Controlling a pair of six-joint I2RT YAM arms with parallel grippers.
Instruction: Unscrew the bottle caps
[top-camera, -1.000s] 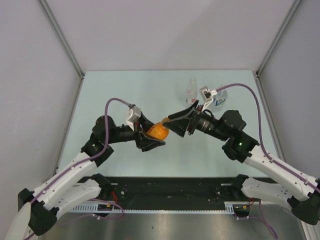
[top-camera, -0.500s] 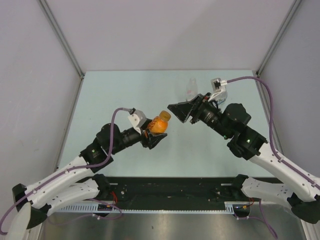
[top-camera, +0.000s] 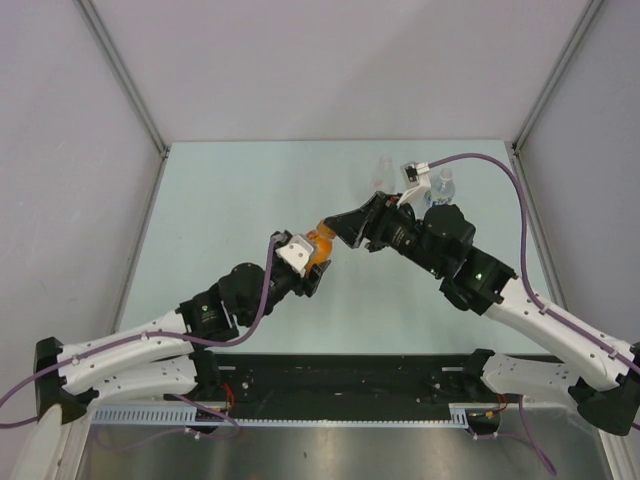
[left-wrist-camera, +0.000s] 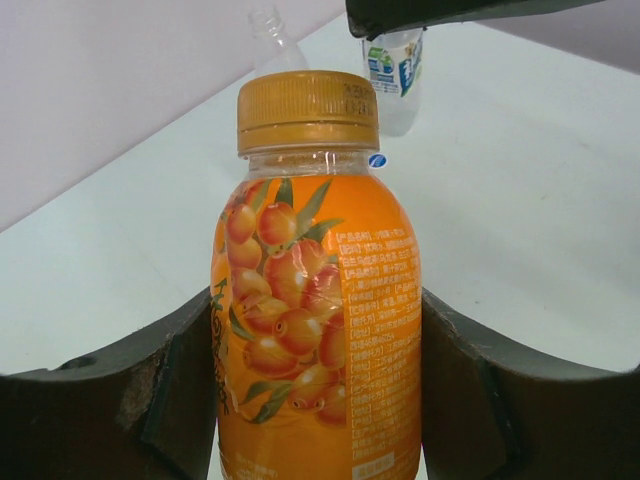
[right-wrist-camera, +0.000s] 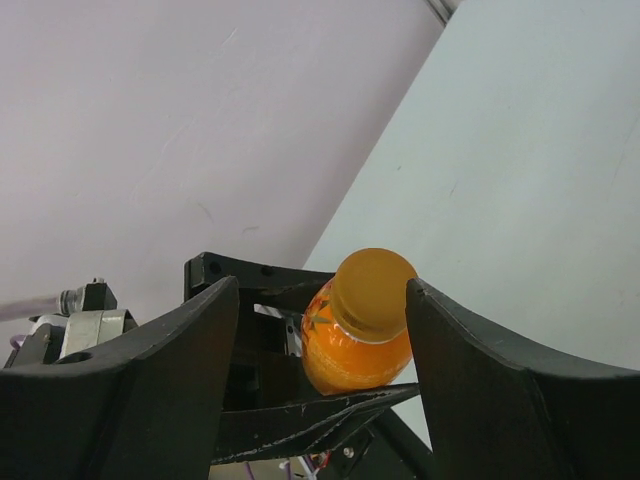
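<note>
The orange bottle (top-camera: 320, 247) is held in the air roughly over the middle of a pale mint-green desk (top-camera: 240, 190), which is smooth, matte and unmarked. It is clamped in the left pincer (top-camera: 311, 263). In the left wrist view the two dark fingers (left-wrist-camera: 180, 390) press against either side of the bottle's fruit-printed body. The bottle is tilted, with its neck pointing away from the left arm toward the right one.

Its orange cap (left-wrist-camera: 307, 110) is on the neck. The right pincer (top-camera: 336, 232) straddles that cap with its jaws spread. From the right wrist, one finger (right-wrist-camera: 190, 360) stands clear of the cap (right-wrist-camera: 373, 292) with a plain gap. The other finger lies right at the cap's edge; whether it touches cannot be told.

Beyond the orange bottle, toward the far side of the desk, stands a clear bottle with blue-white label (left-wrist-camera: 392, 75). Its top is hidden behind the right pincer. Just left of it, also behind the orange bottle, is a second clear bottle (left-wrist-camera: 272, 35); its label is too faint to read.

Plain grey-lilac walls (top-camera: 330, 60) close in the desk on three sides around the orange bottle, and they meet at slim metal posts (top-camera: 120, 70). On the near side of the orange bottle, a black rail (top-camera: 340, 375) carries the arm bases.
</note>
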